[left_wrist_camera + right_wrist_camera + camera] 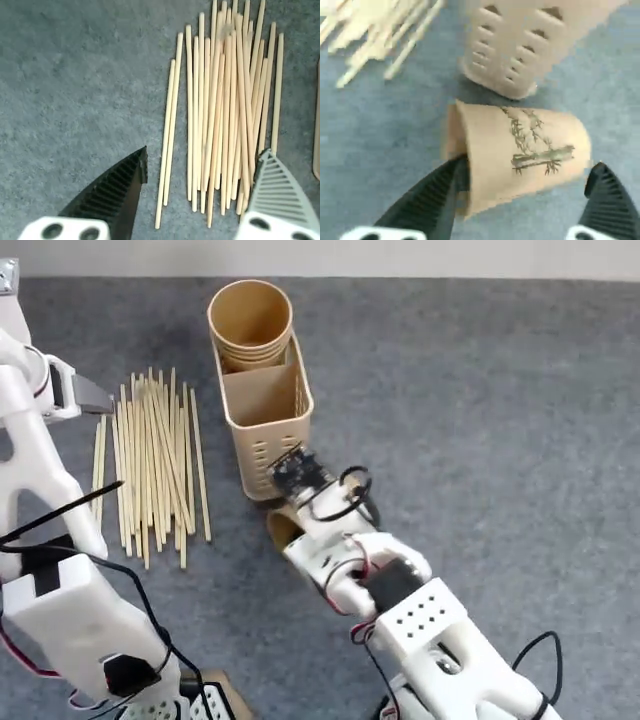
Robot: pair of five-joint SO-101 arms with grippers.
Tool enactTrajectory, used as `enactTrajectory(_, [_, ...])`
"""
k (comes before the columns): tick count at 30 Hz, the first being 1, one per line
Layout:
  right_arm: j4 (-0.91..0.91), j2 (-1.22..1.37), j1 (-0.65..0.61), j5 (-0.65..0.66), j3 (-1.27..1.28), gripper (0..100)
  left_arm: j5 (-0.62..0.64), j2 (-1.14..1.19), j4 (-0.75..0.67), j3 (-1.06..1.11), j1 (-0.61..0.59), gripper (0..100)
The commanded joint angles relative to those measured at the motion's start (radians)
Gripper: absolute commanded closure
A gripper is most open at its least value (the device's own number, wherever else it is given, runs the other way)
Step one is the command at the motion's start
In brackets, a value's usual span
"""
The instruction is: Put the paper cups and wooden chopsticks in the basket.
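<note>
- The right jaws stand wide open around a paper cup (520, 155) that lies on its side on the desk (480, 390).
- One of the black fingers (427, 200) touches the cup by its rim. The other sits just beside the cup's base, and contact there cannot be made out.
- The lying cup is brown with a bamboo drawing on its wall. In the high view its open mouth (283, 528) peeks out from under the right arm (400, 600), facing the chopsticks' side.
- This cup rests just beside the near end wall of the basket (262, 455), outside it.
- The basket is beige with slotted walls and a divider that makes two compartments. A stack of paper cups (250, 325) stands upright in the far compartment, rising above the rim.
- The left jaws are also open and hold nothing. One finger is black (115, 190) and the other pale grey (275, 185).
- Well below those fingers lie the ends of the wooden chopsticks (225, 110), with the jaws spread across most of the pile's width. The fingertips do not touch the desk.
- In the high view the chopsticks (155, 465) lie in a loose, roughly parallel pile on the desk, left of the basket and apart from it. Two of them sit slightly off the pile's outer edge.
- The left arm (40, 490) runs along the left side of the desk, its jaws by the far outer corner of the pile.
</note>
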Motion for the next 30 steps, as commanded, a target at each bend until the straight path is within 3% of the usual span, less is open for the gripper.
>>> enactTrajectory(1, [-0.008,-0.012,0.137,0.028,-0.070,63.7,-0.009,-0.048,-0.006,0.019,-0.015,65])
enactTrajectory(5, [-0.007,-0.012,0.259,0.126,-0.128,63.7,-0.009,-0.050,-0.038,0.019,-0.016,65])
enactTrajectory(9, [-0.007,-0.012,0.335,0.135,-0.134,63.7,-0.009,-0.048,-0.037,0.024,0.004,65])
enactTrajectory(16, [-0.012,0.027,0.363,0.137,-0.130,63.8,-0.009,-0.048,-0.032,0.024,0.005,65])
enactTrajectory(20, [-0.012,0.252,0.372,0.130,-0.143,63.8,-0.009,-0.048,-0.031,0.024,0.007,65])
enactTrajectory(26, [-0.007,0.634,0.430,0.118,-0.415,64.4,-0.009,-0.048,-0.031,0.024,0.008,65])
enactTrajectory(28, [-0.005,0.696,0.449,0.071,-0.509,70.9,-0.009,-0.048,-0.031,0.024,0.007,65])
enactTrajectory(30, [-0.004,0.722,0.467,0.040,-0.584,84.3,-0.009,-0.048,-0.032,0.024,0.005,65])
